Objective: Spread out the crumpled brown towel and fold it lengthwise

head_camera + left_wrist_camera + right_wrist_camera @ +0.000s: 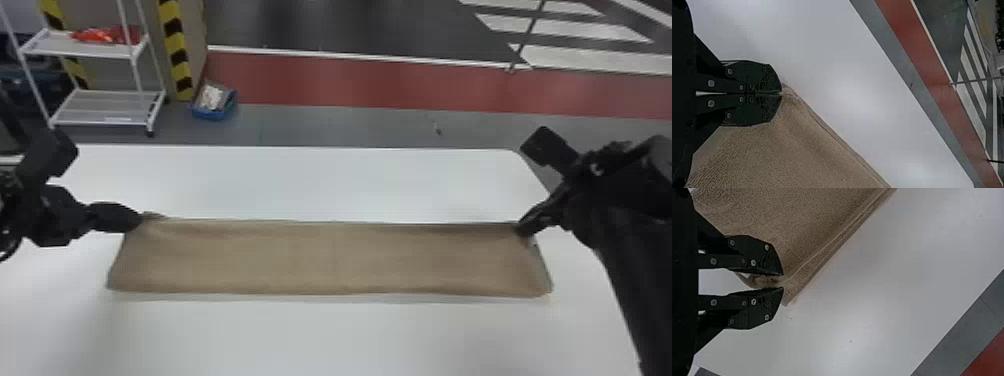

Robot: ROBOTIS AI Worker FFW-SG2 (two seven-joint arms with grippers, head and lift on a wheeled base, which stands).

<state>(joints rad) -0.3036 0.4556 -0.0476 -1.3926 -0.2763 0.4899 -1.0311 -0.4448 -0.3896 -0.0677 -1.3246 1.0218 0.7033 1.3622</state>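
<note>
One brown towel has the left gripper pinching a corner, right gripper slightly parted around another.

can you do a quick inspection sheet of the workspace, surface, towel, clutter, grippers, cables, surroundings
surface: white table, carrying the towel
towel: brown towel spread as a long strip, layers showing along its far edge, slight creasing at the far corners
clutter: blue bin on the floor beyond the table, red item on the cart's upper shelf
left gripper: closed at the towel's far left corner
right gripper: fingers parted at the far right corner, towel between them
cables: dark loop by the left arm, possibly a cable
surroundings: white cart, yellow-black striped post, red floor strip
</note>
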